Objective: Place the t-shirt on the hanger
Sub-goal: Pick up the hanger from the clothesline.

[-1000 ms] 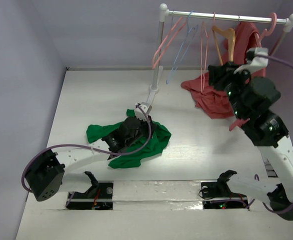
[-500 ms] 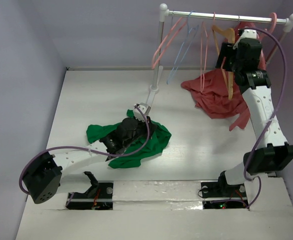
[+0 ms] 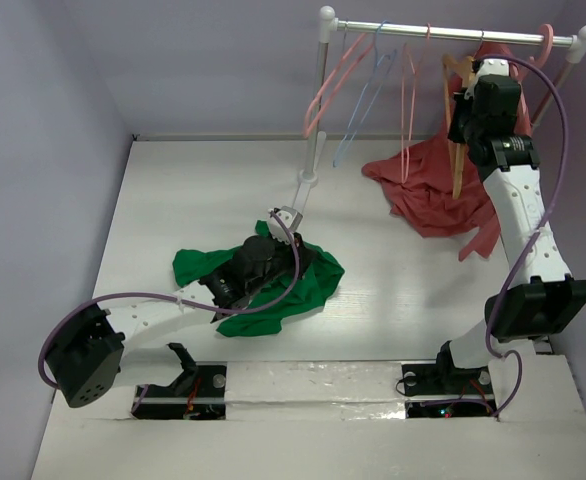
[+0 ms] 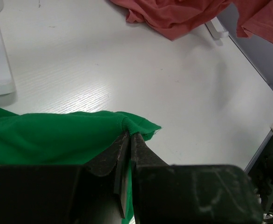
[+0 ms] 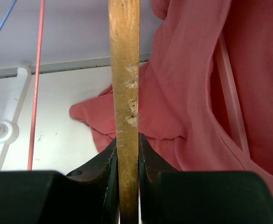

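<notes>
The bright green t-shirt lies crumpled on the table left of centre. My left gripper holds part of it up, shut on a fold of its edge. The tan wooden hanger hangs from the rail at the back right, turned edge-on. My right gripper is raised to it and shut on its wooden arm, jaws pressed on both sides.
A clothes rail on a white post holds thin pink hangers and a light-blue hanger. A salmon-red garment hangs from the rail and drapes onto the table; it fills the middle and right of the right wrist view.
My right arm came down from the right side to the rail and closed on the wooden hanger, which has turned edge-on. The left gripper stays on the t-shirt.
</notes>
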Robot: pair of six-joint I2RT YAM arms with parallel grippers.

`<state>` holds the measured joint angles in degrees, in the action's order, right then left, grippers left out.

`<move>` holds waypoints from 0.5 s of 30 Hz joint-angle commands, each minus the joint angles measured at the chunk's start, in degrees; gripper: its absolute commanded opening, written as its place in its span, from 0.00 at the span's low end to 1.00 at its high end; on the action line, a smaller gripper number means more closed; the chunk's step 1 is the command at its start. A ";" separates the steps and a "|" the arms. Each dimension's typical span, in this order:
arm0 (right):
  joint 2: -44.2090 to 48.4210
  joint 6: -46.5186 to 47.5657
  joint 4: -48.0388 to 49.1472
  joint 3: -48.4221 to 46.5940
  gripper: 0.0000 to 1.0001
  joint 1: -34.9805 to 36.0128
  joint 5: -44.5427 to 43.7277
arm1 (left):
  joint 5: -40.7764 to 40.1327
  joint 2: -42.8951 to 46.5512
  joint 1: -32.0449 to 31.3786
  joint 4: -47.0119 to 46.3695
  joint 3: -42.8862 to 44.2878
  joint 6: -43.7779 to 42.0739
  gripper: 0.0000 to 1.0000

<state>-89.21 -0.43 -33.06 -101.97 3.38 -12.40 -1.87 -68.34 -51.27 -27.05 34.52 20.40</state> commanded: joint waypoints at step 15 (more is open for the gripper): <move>9.13 0.78 6.41 4.03 0.00 -0.30 2.03 | 0.90 1.10 0.29 -3.98 -0.25 0.69 0.00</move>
<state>-83.46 1.19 -32.01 -101.62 3.18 -11.31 -1.83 -68.34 -51.27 -27.20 34.50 20.47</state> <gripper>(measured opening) 0.205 0.006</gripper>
